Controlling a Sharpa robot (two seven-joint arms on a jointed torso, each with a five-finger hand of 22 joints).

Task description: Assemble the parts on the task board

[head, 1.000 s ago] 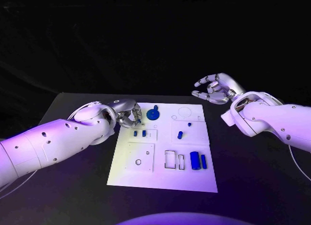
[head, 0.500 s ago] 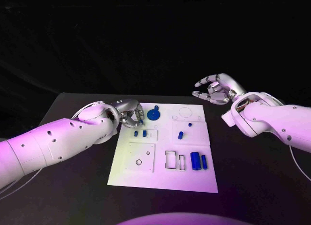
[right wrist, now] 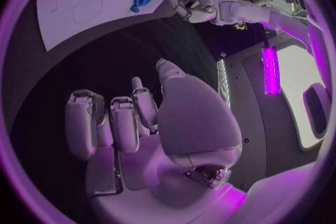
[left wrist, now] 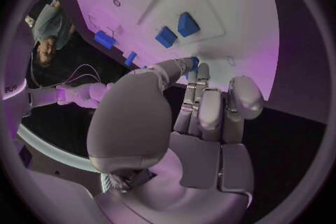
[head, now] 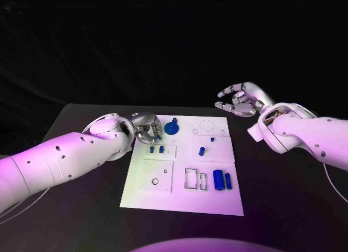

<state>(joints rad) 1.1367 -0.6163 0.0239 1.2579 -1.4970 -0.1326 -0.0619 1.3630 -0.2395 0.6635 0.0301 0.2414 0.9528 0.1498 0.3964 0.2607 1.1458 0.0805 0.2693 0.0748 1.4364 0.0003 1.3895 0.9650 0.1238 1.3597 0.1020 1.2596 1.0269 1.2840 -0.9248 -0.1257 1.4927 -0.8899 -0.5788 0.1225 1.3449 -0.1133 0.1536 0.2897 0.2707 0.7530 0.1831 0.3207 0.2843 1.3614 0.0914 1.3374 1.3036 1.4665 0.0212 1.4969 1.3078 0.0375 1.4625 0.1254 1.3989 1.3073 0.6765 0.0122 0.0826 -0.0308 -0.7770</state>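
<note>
**Desk:** One hand over the board, one beyond it. Which one is on the job?

**Photographer:** That's the left hand. It hangs over the far left corner of the task board, fingers drawn close together and bent downward. The left wrist view shows a small speck of blue right at the fingertips. I cannot tell whether it is pinched there or only lies behind them.

**Desk:** What lies outward from it?

**Photographer:** The round blue part sits just beside the hand, toward the board's middle, along the far edge. It lies flat, so it has no real long axis. On the near side of the hand, a pair of small blue pieces rest in a shallow recess, their long axes running from near to far.

**Desk:** And the right hand?

**Photographer:** The right hand is raised beyond the board's far right corner, loosely cupped, fingers apart, holding nothing. It is well apart from every part.

**Desk:** So the next move?

**Photographer:** It likely belongs to the left hand, as it is much nearer. The round part would need a short sideways reach toward the board's centre, and the pair a draw back toward the robot.
</note>
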